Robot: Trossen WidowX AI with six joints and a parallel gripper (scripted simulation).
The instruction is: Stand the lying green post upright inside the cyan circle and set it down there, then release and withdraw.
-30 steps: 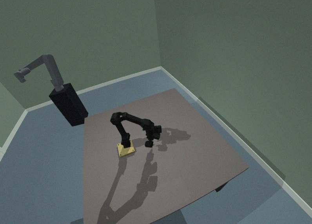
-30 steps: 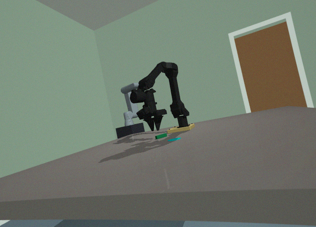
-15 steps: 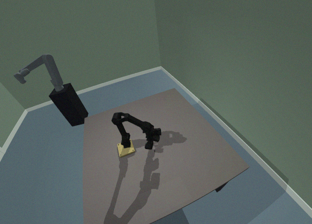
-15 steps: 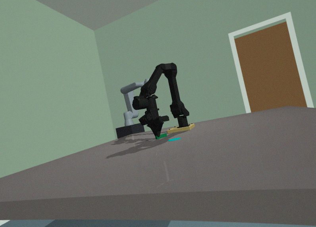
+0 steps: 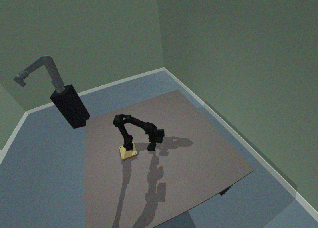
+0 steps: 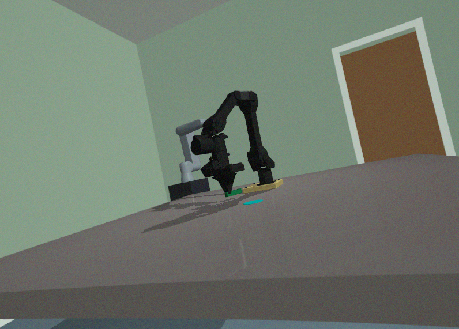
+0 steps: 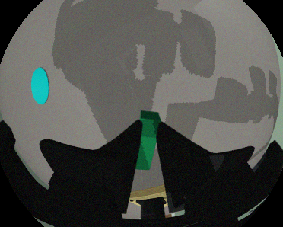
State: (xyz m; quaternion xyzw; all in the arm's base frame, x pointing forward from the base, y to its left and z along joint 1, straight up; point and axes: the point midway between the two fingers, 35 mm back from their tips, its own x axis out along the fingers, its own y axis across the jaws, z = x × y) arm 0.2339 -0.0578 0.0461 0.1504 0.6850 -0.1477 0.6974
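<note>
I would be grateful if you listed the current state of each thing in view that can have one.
Gripper: shut on the green post
Green post: lying, held between the fingers
Cyan circle: uncovered
Brown door: closed

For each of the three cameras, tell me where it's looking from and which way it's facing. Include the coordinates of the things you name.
Top: high above, tilted down over the table (image 5: 195, 153); shows the whole black arm and its gripper (image 5: 151, 147) (image 6: 228, 192) (image 7: 148, 125).
Exterior: low near a table edge, looking across the top toward the arm, with a brown door (image 6: 389, 99) beyond; whole arm visible.
Wrist: on the arm near the gripper, facing past its two fingers at the tabletop.
Exterior and wrist share the green post (image 6: 234, 192) (image 7: 146, 152) and cyan circle (image 6: 252, 201) (image 7: 40, 86).
</note>
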